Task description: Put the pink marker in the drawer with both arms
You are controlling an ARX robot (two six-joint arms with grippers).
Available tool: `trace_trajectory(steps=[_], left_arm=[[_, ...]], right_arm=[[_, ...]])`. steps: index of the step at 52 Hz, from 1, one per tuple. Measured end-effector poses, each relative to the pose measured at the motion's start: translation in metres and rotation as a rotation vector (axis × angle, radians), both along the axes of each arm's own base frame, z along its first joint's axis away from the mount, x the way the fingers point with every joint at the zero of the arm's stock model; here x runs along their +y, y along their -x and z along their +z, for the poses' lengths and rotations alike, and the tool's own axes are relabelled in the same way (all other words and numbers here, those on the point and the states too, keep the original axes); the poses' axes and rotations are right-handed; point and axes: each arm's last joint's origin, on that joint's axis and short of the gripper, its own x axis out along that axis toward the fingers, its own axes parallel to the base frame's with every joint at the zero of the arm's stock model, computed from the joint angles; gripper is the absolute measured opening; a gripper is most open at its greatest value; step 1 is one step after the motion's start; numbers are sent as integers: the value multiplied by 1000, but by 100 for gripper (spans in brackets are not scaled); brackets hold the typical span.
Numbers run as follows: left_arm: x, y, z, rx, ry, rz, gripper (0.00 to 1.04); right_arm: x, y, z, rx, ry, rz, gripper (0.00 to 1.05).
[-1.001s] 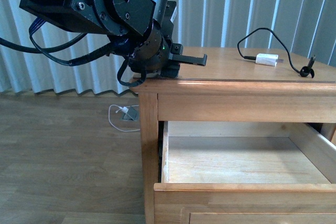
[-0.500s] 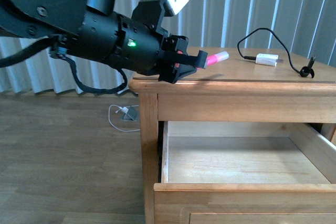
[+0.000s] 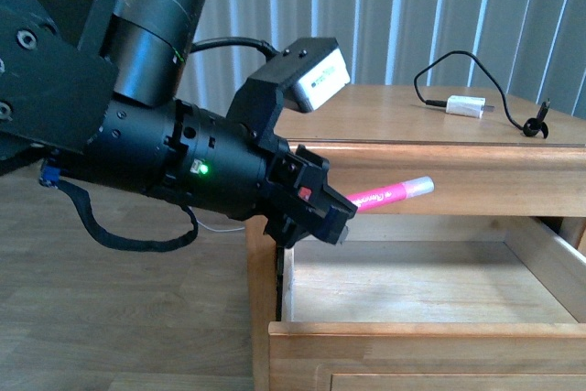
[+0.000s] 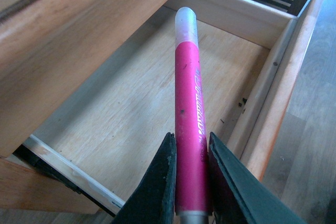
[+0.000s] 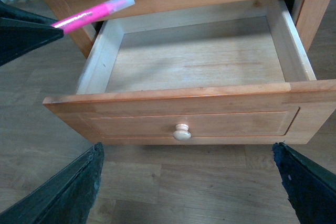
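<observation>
1. The short bright pink cylindrical marker [image 3: 389, 194] with the whitish translucent cap is hanging in the air over the left rear part of the open drawer. It is sitting below the edge of the cabinet top and above the drawer floor, touching neither.
2. Its long axis is running straight out from the left gripper [image 3: 330, 217], cap end leading. In the front view the cap is pointing toward the robot's right and tilting slightly upward.
3. The left gripper's two dark fingers are clamping the pink barrel at its rear end, so most of the marker is sticking out ahead of them.
4. The wide honey-coloured wooden drawer [image 5: 168, 94] is standing pulled out, and its pale floor is lying below and ahead of the cap. The next move is probably calling for a short descent and a release.
5. The nearest obstacles are looking like the drawer's left side wall and the cabinet rail just behind the marker.
6. The right gripper [image 5: 187, 148] is hovering before the drawer front near the round wooden knob [image 5: 182, 131], jaws spread wide and holding nothing.
7. The white charger block [image 3: 465, 104] with its black cable is lying on the cabinet top [image 3: 366, 121], well apart from the marker.
</observation>
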Motion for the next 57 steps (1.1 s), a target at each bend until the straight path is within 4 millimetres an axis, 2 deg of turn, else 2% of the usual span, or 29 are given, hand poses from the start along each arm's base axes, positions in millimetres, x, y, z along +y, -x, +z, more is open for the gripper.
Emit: trace_trajectory(steps=[14, 20, 29, 31, 34, 42, 48, 51, 54, 57], left_arm=[[-16, -7, -37, 39, -70, 48, 15], [-22, -10, -40, 19, -69, 64, 16], [-26, -12, -33, -32, -56, 107, 42], [-25, -13, -29, -56, -54, 150, 51], [-22, -12, -26, -76, -49, 191, 58], [1, -3, -6, -112, -38, 345, 81], [28, 12, 17, -143, -1, 444, 100], [46, 27, 30, -172, 32, 464, 98], [70, 51, 44, -214, 62, 498, 99], [85, 67, 51, -234, 85, 519, 99]], right_arm=[[0, 0, 0, 0, 0, 0, 96], [0, 0, 0, 0, 0, 0, 96], [0, 0, 0, 0, 0, 0, 96], [0, 0, 0, 0, -1, 0, 96], [0, 0, 0, 0, 0, 0, 96], [0, 0, 0, 0, -1, -1, 96], [0, 0, 0, 0, -1, 0, 96], [0, 0, 0, 0, -1, -1, 96], [0, 0, 0, 0, -1, -1, 96], [0, 0, 0, 0, -1, 0, 96]])
